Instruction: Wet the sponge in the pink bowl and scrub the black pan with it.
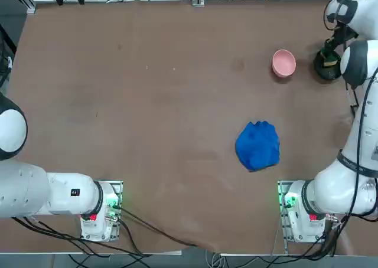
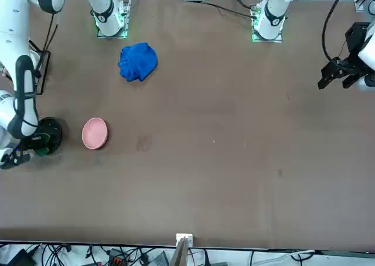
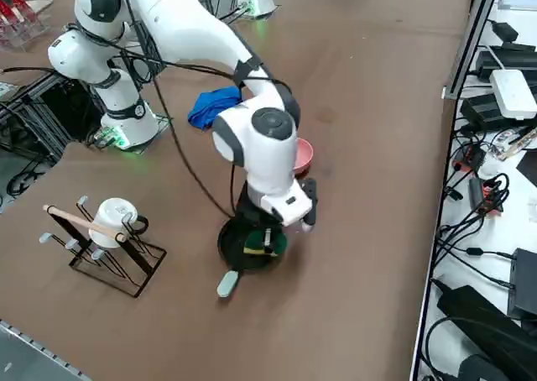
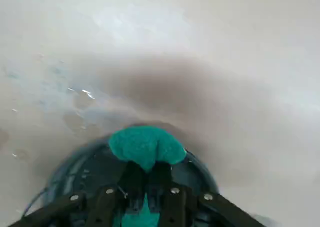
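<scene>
Gripper point(image 3: 262, 240) of mine clamped on one sponge point(image 4: 146, 146), down in one pan point(image 3: 237, 248), one bowl point(image 1: 283, 62) beside, one blue cloth point(image 1: 258, 145) nearer me

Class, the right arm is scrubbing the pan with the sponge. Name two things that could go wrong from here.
1. The small round black pan sits unclamped on the table, so scrubbing might push it along.
2. The right tool pinches only part of the green-and-yellow sponge, which could slip free.

Matt brown worktop point(image 1: 147, 103), crumpled soft blue cloth point(image 1: 258, 145), smooth pink bowl point(image 1: 283, 62), rough green sponge point(image 4: 146, 146), wet-looking black pan point(image 3: 231, 245)
</scene>
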Robot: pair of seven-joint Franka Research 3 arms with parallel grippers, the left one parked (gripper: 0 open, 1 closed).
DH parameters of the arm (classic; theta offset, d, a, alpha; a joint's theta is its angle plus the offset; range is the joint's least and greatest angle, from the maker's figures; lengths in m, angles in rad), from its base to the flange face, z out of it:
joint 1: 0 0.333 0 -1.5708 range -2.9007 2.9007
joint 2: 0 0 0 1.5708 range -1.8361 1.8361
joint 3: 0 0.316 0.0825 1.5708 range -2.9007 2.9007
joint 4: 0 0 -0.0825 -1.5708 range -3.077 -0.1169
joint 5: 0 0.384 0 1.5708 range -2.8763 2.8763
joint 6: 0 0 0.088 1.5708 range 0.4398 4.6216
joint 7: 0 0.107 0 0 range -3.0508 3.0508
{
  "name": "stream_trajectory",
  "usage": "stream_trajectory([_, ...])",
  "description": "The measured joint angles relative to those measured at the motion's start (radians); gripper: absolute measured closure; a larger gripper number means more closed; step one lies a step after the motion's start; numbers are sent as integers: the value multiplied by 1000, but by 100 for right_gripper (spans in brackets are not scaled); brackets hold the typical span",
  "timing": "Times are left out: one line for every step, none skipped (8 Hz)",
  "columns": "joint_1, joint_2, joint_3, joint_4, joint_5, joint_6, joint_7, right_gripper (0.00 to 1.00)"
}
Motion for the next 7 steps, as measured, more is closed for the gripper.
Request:
stream_trajectory([12,-3,-2,4,0,-45,7,93])
stream_trajectory([15,-11,-2,16,0,-100,8,93])
stream_trajectory([15,-32,-2,29,0,-147,8,93])
stream_trajectory([19,-68,-2,38,0,-188,8,93])
stream_trajectory([32,-116,-1,45,0,-233,8,93])
stream_trajectory([60,-165,0,47,0,-274,12,93])
stream_trajectory([104,-205,1,47,1,-304,46,93])
